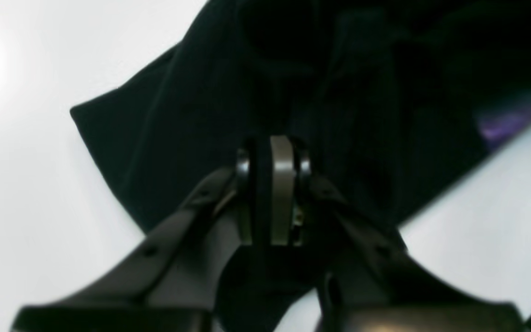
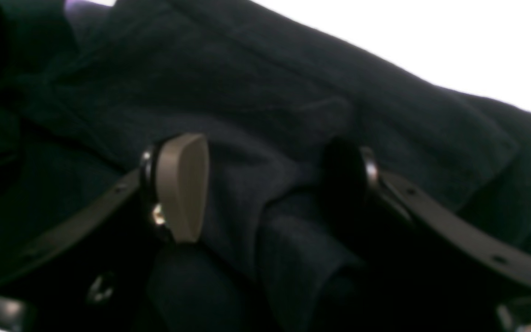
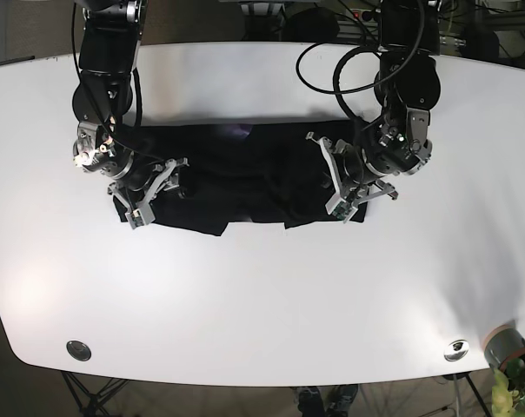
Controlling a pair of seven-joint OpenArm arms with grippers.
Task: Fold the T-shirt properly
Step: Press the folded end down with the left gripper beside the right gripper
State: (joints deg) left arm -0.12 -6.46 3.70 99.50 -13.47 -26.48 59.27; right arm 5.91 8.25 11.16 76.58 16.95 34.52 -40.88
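A black T-shirt (image 3: 245, 178) lies in a long rumpled band across the white table (image 3: 262, 295). My left gripper (image 1: 270, 184) is shut, with a thin layer of the shirt (image 1: 228, 83) pinched between its pads; in the base view it (image 3: 332, 182) sits at the shirt's right end. My right gripper (image 2: 265, 184) is open, its pads wide apart with a bunched fold of the shirt (image 2: 270, 115) between them; in the base view it (image 3: 156, 189) sits at the shirt's left end. A purple patch (image 3: 241, 132) shows near the shirt's far edge.
Bare white tabletop lies in front of and behind the shirt. Two round metal discs (image 3: 78, 350) (image 3: 456, 350) sit near the front edge. A grey pot with a plant (image 3: 508, 349) stands at the front right corner. Cables (image 3: 332, 61) hang by the left arm.
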